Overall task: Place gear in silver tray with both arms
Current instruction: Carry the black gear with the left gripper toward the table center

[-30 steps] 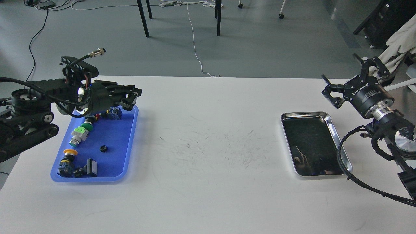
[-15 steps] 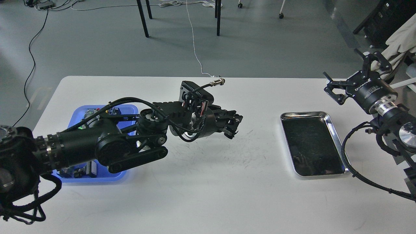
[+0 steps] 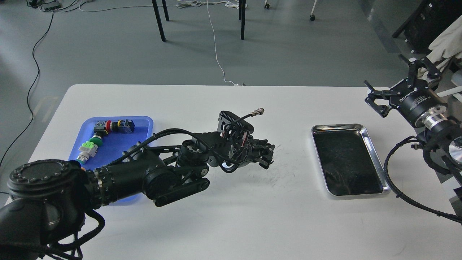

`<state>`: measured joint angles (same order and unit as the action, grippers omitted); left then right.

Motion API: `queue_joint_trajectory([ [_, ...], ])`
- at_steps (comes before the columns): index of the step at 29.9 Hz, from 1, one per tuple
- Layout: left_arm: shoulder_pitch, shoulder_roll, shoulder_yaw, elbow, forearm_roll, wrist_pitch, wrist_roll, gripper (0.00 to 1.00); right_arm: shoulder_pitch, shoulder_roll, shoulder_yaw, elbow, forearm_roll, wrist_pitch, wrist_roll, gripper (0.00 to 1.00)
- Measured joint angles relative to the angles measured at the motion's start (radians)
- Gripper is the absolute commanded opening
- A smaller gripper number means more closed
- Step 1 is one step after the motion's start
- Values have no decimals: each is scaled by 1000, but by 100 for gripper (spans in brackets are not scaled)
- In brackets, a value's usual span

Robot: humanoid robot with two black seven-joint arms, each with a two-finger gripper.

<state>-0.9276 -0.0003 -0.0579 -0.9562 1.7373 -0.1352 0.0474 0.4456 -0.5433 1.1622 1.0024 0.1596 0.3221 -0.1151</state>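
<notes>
The left gripper (image 3: 266, 157) hovers mid-table, fingers drawn together, perhaps pinching something unseen. The right gripper (image 3: 399, 83) gapes beyond the silver tray (image 3: 375, 155).

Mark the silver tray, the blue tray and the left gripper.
silver tray (image 3: 375, 159): head view, right rim.
blue tray (image 3: 119, 142): head view, bare floor.
left gripper (image 3: 269, 159): head view, between its fingertips.

You can see white lettering on the right gripper (image 3: 400, 90) body, just beyond the silver tray (image 3: 375, 159).
</notes>
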Motion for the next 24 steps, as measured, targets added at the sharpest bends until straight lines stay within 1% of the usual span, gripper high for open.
queue_joint_trajectory([
  [7, 67, 0, 16, -69, 1, 7, 17, 12, -2, -1, 0, 1, 0, 3, 0, 99],
  [10, 89, 0, 20, -73, 9, 7, 20, 15, -2, -1, -1, 2, 0, 3, 0, 99],
  [16, 129, 0, 21, -78, 14, 29, 20, 24, -8, 0, -4, 4, 0, 3, 0, 99],
  [18, 135, 0, 21, -80, 14, 36, 21, 32, -9, 0, -5, 4, 0, 3, 0, 99],
  [20, 140, 0, 21, -81, 15, 45, 22, 37, -10, 0, -5, 5, 0, 4, 0, 99],
  [24, 148, 0, 21, -95, 15, 69, 24, 57, -10, 0, -7, 8, 0, 5, 0, 99],
])
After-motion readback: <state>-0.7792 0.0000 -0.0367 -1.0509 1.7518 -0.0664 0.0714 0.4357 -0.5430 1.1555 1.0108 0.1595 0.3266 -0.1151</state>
